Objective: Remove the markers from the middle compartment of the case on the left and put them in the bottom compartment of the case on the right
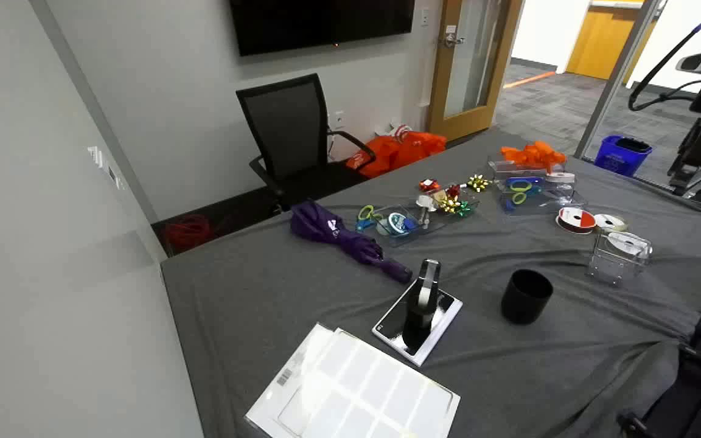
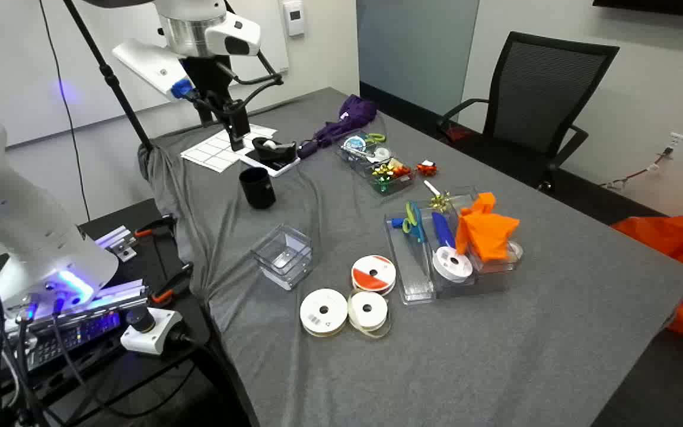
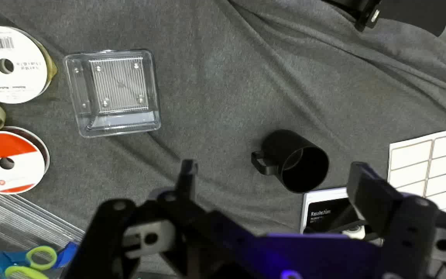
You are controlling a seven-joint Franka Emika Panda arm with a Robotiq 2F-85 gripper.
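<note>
A clear bin point(image 2: 285, 274) stands between a black mug point(image 2: 257, 193) and 3 ribbon spools point(image 2: 356, 307); whether the clear trays point(image 2: 416, 287) with scissors point(image 2: 417, 228) hold markers I cannot tell; the arm point(image 2: 190, 37) reaches over the cloth-covered table point(image 2: 460, 350), gripper point(image 3: 275, 172) downward, jaws parted, released.

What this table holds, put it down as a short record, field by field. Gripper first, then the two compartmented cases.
Gripper: open, holding nothing, over the table
Case one: clear; scissors, white spool, orange cloth rising above the rim
Case two: clear; gift bows, more scissors at one end
Square clear box: near loose ribbon spools
Black mug: upright
Tape dispenser: standing on a flat package
Purple umbrella: folded, near case two
Markers: cannot be made out with certainty
</note>
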